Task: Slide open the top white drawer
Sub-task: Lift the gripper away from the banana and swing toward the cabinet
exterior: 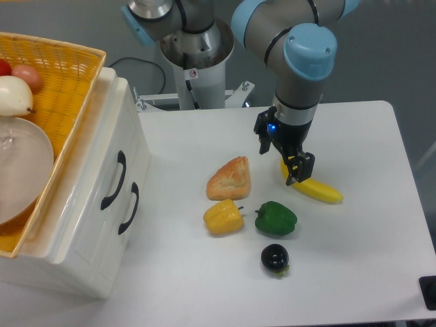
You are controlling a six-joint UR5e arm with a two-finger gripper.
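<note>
- The top white drawer (102, 174) sits at the left of the table, a glossy cream plastic front with one curved black bar handle (114, 180); it looks flush with the cabinet, closed
- Just below and to the right of it is the lower drawer front (112, 231) with its own matching black handle (129, 208), so two drawers, two handles
- On top of the cabinet rests one yellow wicker basket (65, 82), woven and open-meshed, holding a pale rounded fruit, a reddish one and a pale pinkish bowl
- On the smooth white table (368, 259) lie five food items: one crusty wedge of bread (229, 179), one yellow bell pepper (223, 217), one green bell pepper (276, 218), one small dark round fruit (274, 257) and one banana (317, 190)
- The gripper (294, 170) hangs from the grey and blue arm, well apart from the drawers, right over the banana's near end; its black fingers hide that end, but they are parted, not gripping it
</note>
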